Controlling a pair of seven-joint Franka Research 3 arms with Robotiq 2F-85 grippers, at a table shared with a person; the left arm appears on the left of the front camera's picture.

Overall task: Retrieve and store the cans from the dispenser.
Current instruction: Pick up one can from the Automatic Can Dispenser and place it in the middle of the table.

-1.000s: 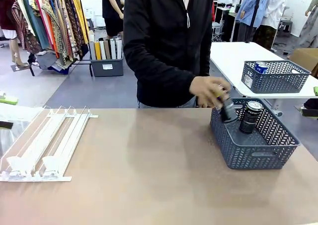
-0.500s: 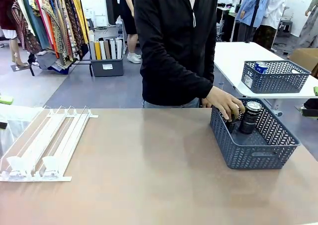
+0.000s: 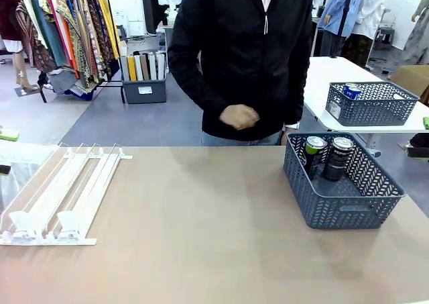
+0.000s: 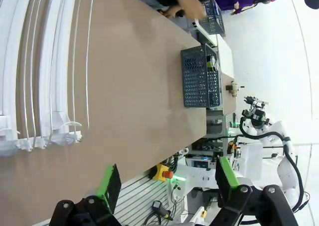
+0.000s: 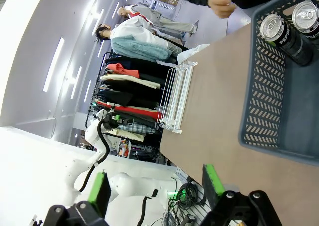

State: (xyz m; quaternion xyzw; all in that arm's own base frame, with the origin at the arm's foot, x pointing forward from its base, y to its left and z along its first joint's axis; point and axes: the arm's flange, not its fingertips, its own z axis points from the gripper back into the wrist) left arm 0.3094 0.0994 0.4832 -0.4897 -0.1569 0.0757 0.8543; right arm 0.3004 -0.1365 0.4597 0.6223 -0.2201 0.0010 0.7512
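Observation:
Two dark cans stand upright in the grey-blue basket (image 3: 342,207) at the table's right: one with a green-rimmed top (image 3: 312,151), one beside it (image 3: 340,158). In the right wrist view the same cans (image 5: 279,32) (image 5: 306,16) stand in the basket's (image 5: 264,101) far corner. The white dispenser (image 3: 60,196) lies at the table's left, also in the left wrist view (image 4: 40,76) and the right wrist view (image 5: 177,99). My left gripper (image 4: 167,178) is open, off the table beyond the dispenser's front end. My right gripper (image 5: 155,186) is open, back from the basket.
A person in a black jacket stands at the far side, one hand (image 3: 238,116) held near the body above the table's far edge. On a white side table behind, a second basket (image 3: 372,106) holds a blue can (image 3: 351,90). Bare tabletop (image 3: 201,217) lies between dispenser and basket.
The person's hand put a dark can into the basket beside the other one, let go and drew back toward the body. Both grippers stayed open.

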